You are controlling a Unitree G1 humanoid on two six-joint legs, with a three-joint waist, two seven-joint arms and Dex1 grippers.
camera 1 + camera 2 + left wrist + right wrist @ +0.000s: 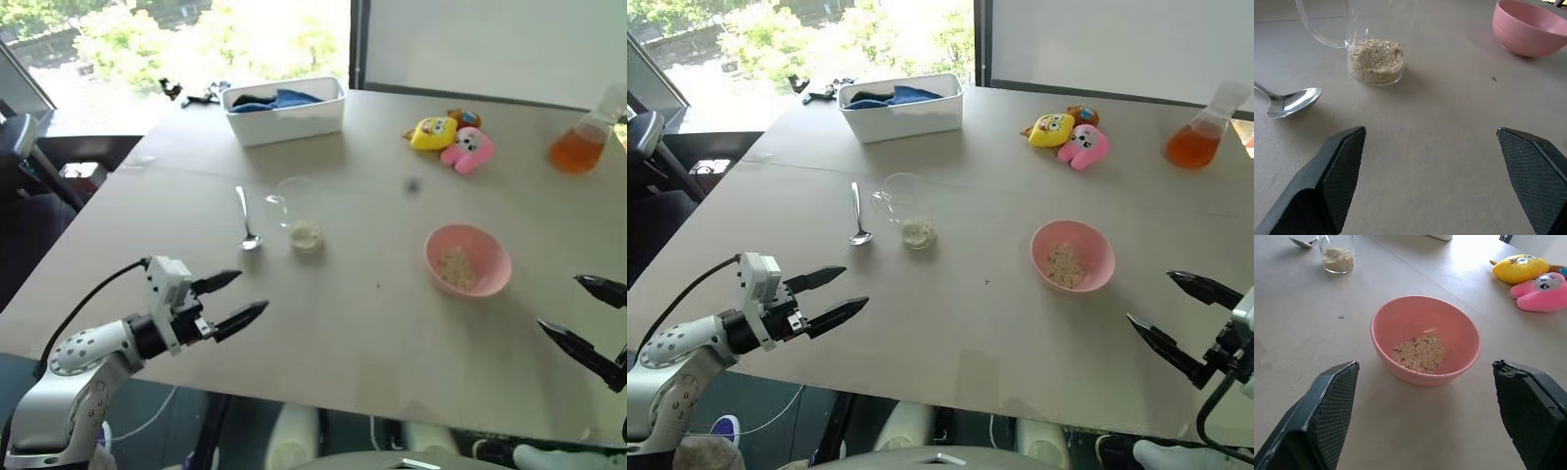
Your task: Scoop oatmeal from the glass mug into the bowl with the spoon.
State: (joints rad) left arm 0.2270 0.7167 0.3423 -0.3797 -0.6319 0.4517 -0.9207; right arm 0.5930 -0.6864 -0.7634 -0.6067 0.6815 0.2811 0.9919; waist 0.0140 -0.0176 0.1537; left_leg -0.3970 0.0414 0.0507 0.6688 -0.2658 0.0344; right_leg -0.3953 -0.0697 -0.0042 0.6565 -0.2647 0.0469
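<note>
The glass mug [299, 217] stands upright mid-table, handle to its left, with a layer of oatmeal [1376, 58] in its bottom. The spoon [245, 220] lies flat on the table just left of the mug, head toward me. To the right sits the pink bowl [467, 259], holding a small heap of oatmeal [1419, 352]. My left gripper [233, 300] hovers open near the front left edge, short of the spoon and mug. Open as well, my right gripper [1174, 318] hangs at the front right, short of the bowl. Neither holds anything.
A white tub [284, 108] with blue cloth stands at the back. Yellow and pink soft toys [453, 139] lie at the back right, and a flask of orange liquid [584, 137] stands at the far right. The table's front edge [392, 406] runs just under both grippers.
</note>
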